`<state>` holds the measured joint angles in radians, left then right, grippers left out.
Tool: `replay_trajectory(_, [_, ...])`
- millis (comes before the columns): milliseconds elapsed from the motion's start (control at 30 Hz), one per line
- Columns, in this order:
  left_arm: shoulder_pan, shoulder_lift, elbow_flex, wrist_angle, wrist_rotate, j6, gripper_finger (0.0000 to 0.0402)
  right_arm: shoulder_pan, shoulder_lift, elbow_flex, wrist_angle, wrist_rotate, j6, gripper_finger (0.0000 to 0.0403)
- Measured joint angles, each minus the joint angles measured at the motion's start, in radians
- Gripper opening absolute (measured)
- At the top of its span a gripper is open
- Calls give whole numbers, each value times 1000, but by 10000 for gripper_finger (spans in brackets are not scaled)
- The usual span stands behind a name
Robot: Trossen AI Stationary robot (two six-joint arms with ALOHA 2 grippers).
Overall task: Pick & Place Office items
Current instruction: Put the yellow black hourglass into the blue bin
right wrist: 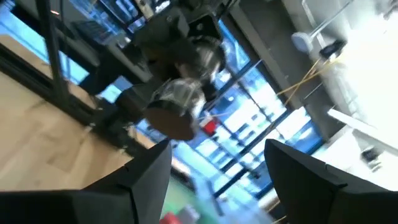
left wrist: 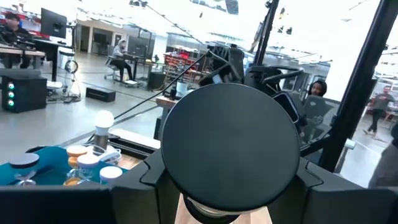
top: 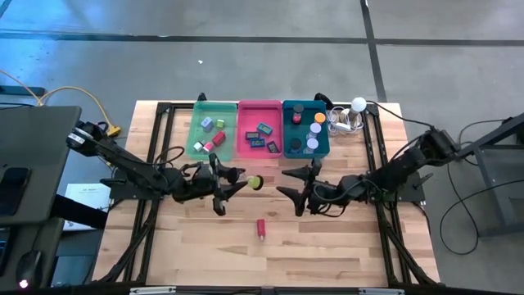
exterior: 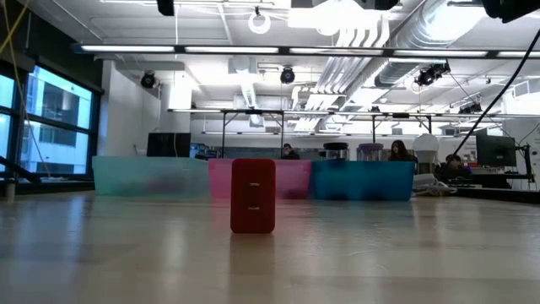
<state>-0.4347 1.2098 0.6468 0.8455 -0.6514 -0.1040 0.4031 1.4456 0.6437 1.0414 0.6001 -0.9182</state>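
Note:
My left gripper (top: 244, 179) hangs over the table's middle, pointing about level toward the right edge. It is shut on a round, black-faced item (left wrist: 227, 143), which looks yellow-green in the high view (top: 255, 182). My right gripper (top: 284, 183) faces it from the right, a short gap away. It is open (right wrist: 217, 171) with nothing between its fingers. A red block (top: 260, 228) stands alone on the wood nearer the front edge, upright on its end (exterior: 253, 196). My left gripper pinches the round item between its two fingers, one on each side of its curved rim (left wrist: 163, 163). The fingers come level from the table's left. The item's flat black face is turned back toward the wrist, and it is lifted clear of the table.
Green (top: 199, 123), pink (top: 243, 123) and teal (top: 288, 123) trays stand in a row at the far edge, each holding small items. A white ball with cables (top: 359, 104) sits right of the teal tray. Bare wood lies around the red block.

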Motion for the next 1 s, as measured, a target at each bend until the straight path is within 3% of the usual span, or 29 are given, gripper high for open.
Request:
replay_trajectory(100, [-2, 0, 0, -4, 2, -1, 170, 15, 1, 0, -17, -3, 107, 248])
replay_trajectory(300, [-12, 0, 0, -10, 2, -1, 171, 16, 1, 0, -14, -127, 85, 257])
replay_trajectory(567, [-15, 0, 0, -11, 1, 0, 171, 15, 1, 0, -19, -27, 115, 357])
replay_trajectory(700, [-16, 0, 0, -11, 1, 0, 171, 8, 1, 0, -33, -2, 230, 395])
replay_trajectory(767, [-16, 0, 0, -10, 1, 0, 171, 4, 1, 0, -42, 3, 256, 391])
replay_trajectory(1000, [-2, 0, 0, 25, 0, -6, 171, -44, 0, 0, 32, -45, 114, 366])
